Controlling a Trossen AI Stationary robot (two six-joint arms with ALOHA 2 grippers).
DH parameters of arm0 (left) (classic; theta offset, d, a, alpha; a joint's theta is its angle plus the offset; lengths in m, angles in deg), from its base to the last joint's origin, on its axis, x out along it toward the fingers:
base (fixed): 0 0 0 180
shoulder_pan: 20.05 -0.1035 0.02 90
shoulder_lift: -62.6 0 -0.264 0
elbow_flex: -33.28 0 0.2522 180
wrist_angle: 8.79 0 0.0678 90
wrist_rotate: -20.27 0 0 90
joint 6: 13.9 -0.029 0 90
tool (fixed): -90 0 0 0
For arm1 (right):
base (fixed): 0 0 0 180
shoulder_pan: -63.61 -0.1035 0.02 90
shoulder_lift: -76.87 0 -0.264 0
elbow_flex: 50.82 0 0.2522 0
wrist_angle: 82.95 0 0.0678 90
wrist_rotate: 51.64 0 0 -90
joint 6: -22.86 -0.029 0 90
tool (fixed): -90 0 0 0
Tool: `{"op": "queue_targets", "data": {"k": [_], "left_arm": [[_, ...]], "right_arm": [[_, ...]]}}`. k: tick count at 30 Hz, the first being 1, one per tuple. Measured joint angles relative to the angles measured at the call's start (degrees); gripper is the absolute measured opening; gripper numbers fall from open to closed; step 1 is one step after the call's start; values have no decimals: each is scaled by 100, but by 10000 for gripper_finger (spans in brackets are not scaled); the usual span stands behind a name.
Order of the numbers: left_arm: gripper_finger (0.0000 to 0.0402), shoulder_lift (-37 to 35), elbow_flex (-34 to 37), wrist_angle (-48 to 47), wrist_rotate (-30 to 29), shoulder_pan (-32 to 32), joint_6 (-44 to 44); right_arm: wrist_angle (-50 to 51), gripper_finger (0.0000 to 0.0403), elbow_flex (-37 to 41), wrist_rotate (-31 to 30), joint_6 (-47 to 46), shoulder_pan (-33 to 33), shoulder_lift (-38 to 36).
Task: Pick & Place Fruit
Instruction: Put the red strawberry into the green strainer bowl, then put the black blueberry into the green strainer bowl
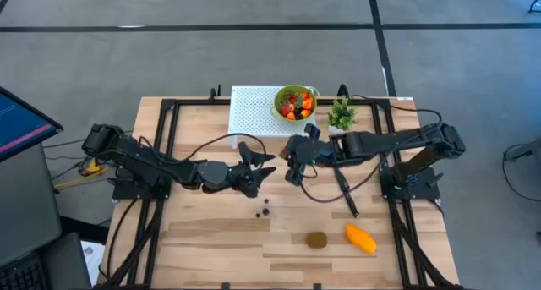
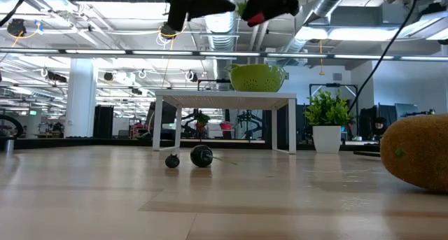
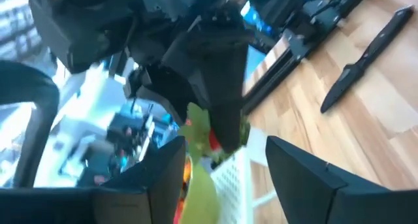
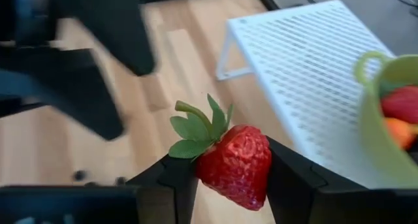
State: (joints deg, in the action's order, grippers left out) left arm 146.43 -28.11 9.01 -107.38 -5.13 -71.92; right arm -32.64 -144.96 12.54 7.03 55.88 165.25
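My right gripper (image 4: 228,185) is clamped on a red strawberry (image 4: 234,164), held in the air above the table's middle. My left gripper (image 1: 256,168) hovers just beside it at nine o'clock, fingers spread with nothing between them. Below, at about six o'clock, three small dark berries (image 1: 262,208) lie on the wooden table (image 1: 211,231); the brown kiwi (image 1: 317,238) and orange mango (image 1: 361,238) sit nearer the front edge. At one o'clock, beyond my right gripper, the green bowl (image 1: 278,106) of fruit stands on the white rack (image 1: 249,112).
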Motion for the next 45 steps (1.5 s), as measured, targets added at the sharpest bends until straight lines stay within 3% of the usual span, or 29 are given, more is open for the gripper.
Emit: {"op": "queue_targets", "data": {"k": [5,10,15,21,25,36,45], "left_arm": [[210,0,75,-6,-254,-2,807],[204,0,75,-1,-245,0,1329],[196,0,75,1,-245,-2,1380],[188,0,75,1,-243,-2,1526],[183,0,75,1,-243,-2,1530],[175,0,77,1,-239,-2,1534],[176,0,77,3,-239,0,1530]], "right_arm": [[44,123,0,4,297,574,0],[34,127,0,26,436,1301,0],[36,153,0,47,540,1917,-2],[45,126,0,374,591,2542,-2],[45,129,0,566,589,2829,-2],[17,235,0,800,423,2989,-2],[10,248,0,1053,77,2634,-2]]}}
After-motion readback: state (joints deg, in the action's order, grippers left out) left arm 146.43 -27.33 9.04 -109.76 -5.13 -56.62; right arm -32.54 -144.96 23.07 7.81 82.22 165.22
